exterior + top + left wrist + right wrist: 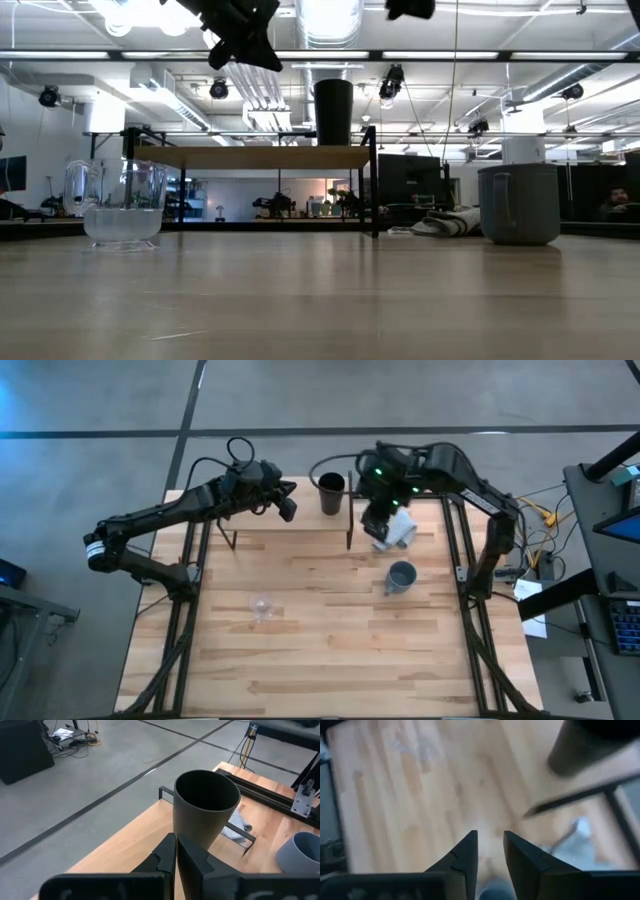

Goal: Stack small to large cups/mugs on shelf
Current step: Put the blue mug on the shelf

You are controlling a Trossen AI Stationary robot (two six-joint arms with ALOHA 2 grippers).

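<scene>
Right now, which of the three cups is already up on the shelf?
The tall black cup, standing upright at the right end of the shelf. The clear glass cup and the blue-grey mug both sit down on the table.

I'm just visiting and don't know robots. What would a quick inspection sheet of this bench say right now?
Surface: wooden tabletop.
Job's things: black cup on shelf; blue-grey mug and glass cup on the tabletop.
Clutter: light grey cloth by the shelf.
Grippers: left gripper shut, beside the black cup; right gripper open, above the cloth.
Cables: yellow and orange cables off the right edge.
Surroundings: grey floor; ceiling lights behind.
</scene>
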